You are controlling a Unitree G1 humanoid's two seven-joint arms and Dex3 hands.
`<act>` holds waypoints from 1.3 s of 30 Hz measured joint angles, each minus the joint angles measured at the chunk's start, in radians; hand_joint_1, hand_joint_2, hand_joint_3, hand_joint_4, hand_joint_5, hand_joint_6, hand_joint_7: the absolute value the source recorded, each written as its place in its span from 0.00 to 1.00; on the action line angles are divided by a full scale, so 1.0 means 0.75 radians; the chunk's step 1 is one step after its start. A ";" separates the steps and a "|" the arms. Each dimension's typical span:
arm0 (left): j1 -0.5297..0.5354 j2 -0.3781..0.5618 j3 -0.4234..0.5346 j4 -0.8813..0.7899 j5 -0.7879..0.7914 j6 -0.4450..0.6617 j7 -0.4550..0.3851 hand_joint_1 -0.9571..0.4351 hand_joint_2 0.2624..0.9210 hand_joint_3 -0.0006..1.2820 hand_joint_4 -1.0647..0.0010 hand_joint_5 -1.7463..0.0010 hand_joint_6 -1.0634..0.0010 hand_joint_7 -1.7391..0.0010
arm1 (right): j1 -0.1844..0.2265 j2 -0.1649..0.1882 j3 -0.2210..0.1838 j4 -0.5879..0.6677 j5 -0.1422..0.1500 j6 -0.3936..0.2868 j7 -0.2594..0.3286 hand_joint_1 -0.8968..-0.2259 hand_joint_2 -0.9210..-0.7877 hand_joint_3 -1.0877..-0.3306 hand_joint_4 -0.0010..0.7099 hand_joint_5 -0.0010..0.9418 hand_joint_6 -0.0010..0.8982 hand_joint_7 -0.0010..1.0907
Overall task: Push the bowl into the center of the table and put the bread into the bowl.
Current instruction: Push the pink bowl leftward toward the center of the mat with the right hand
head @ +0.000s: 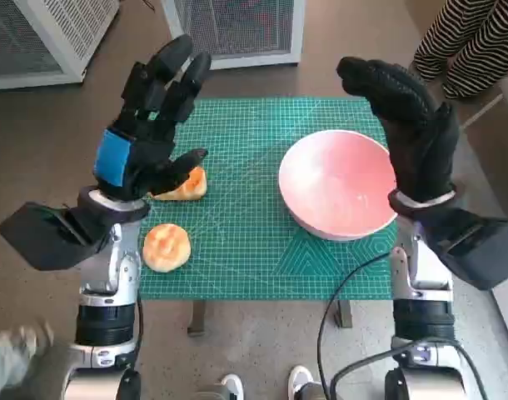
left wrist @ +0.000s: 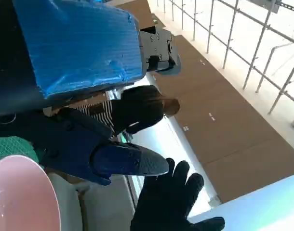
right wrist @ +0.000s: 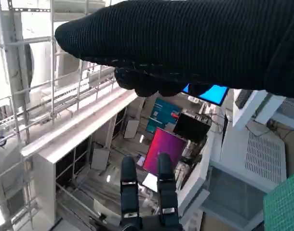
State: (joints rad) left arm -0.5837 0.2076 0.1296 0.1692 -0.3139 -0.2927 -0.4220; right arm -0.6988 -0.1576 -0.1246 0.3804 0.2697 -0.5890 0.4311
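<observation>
On the green mat (head: pixel 246 242) sits a pink, seemingly empty bowl (head: pixel 337 183)

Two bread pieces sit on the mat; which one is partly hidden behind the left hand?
The farther bread, beside the left hand, whose thumb overlaps it. The round bun near the mat's front edge lies fully exposed.

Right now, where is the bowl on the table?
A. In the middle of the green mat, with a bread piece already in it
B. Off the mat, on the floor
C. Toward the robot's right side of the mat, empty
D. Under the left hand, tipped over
C: the head view shows the pink bowl upright and empty on the right part of the green mat, close to the right hand.
</observation>
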 measured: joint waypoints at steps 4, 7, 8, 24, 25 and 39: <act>0.000 0.000 -0.001 0.000 0.004 0.000 0.000 0.30 1.00 0.17 0.84 1.00 1.00 0.70 | 0.004 0.000 0.000 -0.004 0.000 0.002 0.000 0.40 0.00 0.51 0.31 0.00 0.00 0.53; 0.000 0.000 -0.001 -0.001 0.006 0.000 0.000 0.30 1.00 0.17 0.84 1.00 1.00 0.69 | 0.006 0.000 0.000 -0.006 0.000 0.003 0.000 0.41 0.00 0.51 0.31 0.00 0.00 0.53; 0.000 0.000 -0.002 -0.001 0.006 0.000 0.000 0.30 1.00 0.17 0.84 1.00 1.00 0.69 | 0.006 0.000 0.000 -0.006 0.000 0.004 0.000 0.41 0.00 0.51 0.31 0.00 0.00 0.53; 0.001 0.000 -0.015 -0.030 0.019 0.021 0.001 0.28 1.00 0.20 0.84 1.00 1.00 0.67 | 0.006 -0.013 -0.003 -0.004 0.000 0.008 0.000 0.42 0.00 0.51 0.31 0.00 0.00 0.53; 0.001 0.000 -0.016 -0.030 0.022 0.021 0.001 0.28 1.00 0.20 0.84 1.00 1.00 0.68 | 0.006 -0.015 -0.003 -0.004 0.000 0.008 0.000 0.43 0.00 0.51 0.31 0.00 0.00 0.53; 0.018 -0.012 -0.015 -0.030 0.040 0.020 0.010 0.27 1.00 0.21 0.84 1.00 1.00 0.69 | -0.019 -0.087 -0.048 0.125 0.001 -0.045 0.013 0.44 0.00 0.52 0.30 0.00 0.00 0.53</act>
State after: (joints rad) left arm -0.5703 0.1984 0.1184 0.1467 -0.2837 -0.2777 -0.4142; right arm -0.7127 -0.2231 -0.1602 0.4738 0.2701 -0.6228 0.4409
